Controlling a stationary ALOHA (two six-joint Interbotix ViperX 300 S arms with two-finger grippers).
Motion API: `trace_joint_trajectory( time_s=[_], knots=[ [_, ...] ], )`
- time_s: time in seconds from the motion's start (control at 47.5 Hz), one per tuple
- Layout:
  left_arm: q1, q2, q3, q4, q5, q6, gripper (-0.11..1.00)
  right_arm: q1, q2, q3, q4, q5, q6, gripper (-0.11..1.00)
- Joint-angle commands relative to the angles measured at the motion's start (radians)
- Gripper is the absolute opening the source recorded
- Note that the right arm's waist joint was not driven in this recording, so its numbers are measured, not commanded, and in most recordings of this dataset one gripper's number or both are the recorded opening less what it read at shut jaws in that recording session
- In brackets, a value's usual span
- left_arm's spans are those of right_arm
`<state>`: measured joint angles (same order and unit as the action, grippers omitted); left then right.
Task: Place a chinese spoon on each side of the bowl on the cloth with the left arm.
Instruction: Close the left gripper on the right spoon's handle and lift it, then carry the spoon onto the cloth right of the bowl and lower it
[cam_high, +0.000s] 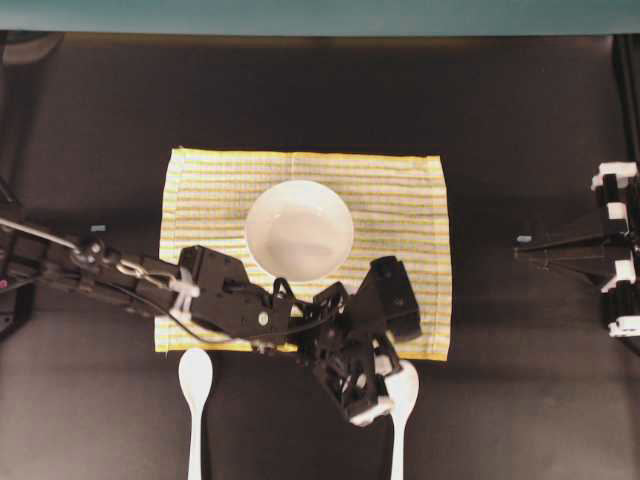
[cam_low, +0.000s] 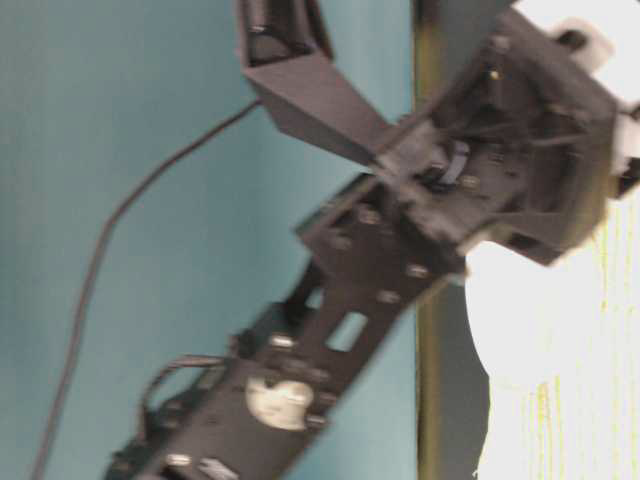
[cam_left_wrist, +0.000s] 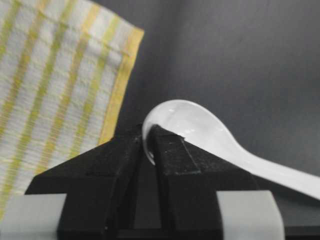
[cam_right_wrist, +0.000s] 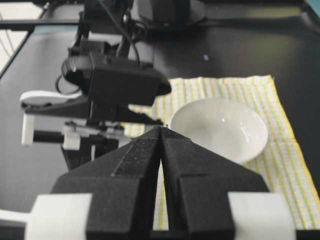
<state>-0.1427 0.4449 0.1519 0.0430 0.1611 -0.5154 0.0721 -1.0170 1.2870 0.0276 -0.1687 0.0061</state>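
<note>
desk (cam_high: 90, 120): black, matte; everything is carried on it.
cloth (cam_high: 400, 200): striped yellow, white and grey-green, laid flat mid-desk; its near edge is partly covered by the left arm.
left arm (cam_high: 215, 295): stretched from the left side across the cloth's near edge, its wrist angled past the cloth's near right corner.
right arm (cam_high: 600, 250): parked at the right side, well apart from the cloth.
bowl (cam_high: 299, 229): white, glossy, upright, set on the cloth a little behind its centre; seen empty.
right spoon (cam_high: 402, 420): white, on bare desk just off the cloth's near right corner, handle pointed away from the cloth; its bowl end is partly hidden under the left gripper in the overhead view.
left spoon (cam_high: 195, 400): white, on bare desk just off the cloth's near left corner, handle pointed away from the cloth; nothing is touching it.
left gripper (cam_left_wrist: 150, 145): fingers clenched on the rim of the right spoon's bowl end, as seen in the left wrist view; cloth corner lies just beside.
right gripper (cam_right_wrist: 161, 131): fingers pressed together, nothing held; pointed toward the bowl from afar.
task state: both spoons are off the cloth.
</note>
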Motion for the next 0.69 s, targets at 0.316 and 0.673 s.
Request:
trace_joint_trajectory(
  time_s=[0.316, 0.673],
  knots=[
    [0.202, -0.207, -0.158, 0.003, 0.368, 0.118, 0.06, 0.000, 0.008, -0.003, 0.002, -0.012, -0.005, 0.01],
    [0.328, -0.137, -0.250, 0.003, 0.482, 0.270, 0.06, 0.000, 0.009, 0.003, 0.002, -0.021, -0.005, 0.01]
  ],
)
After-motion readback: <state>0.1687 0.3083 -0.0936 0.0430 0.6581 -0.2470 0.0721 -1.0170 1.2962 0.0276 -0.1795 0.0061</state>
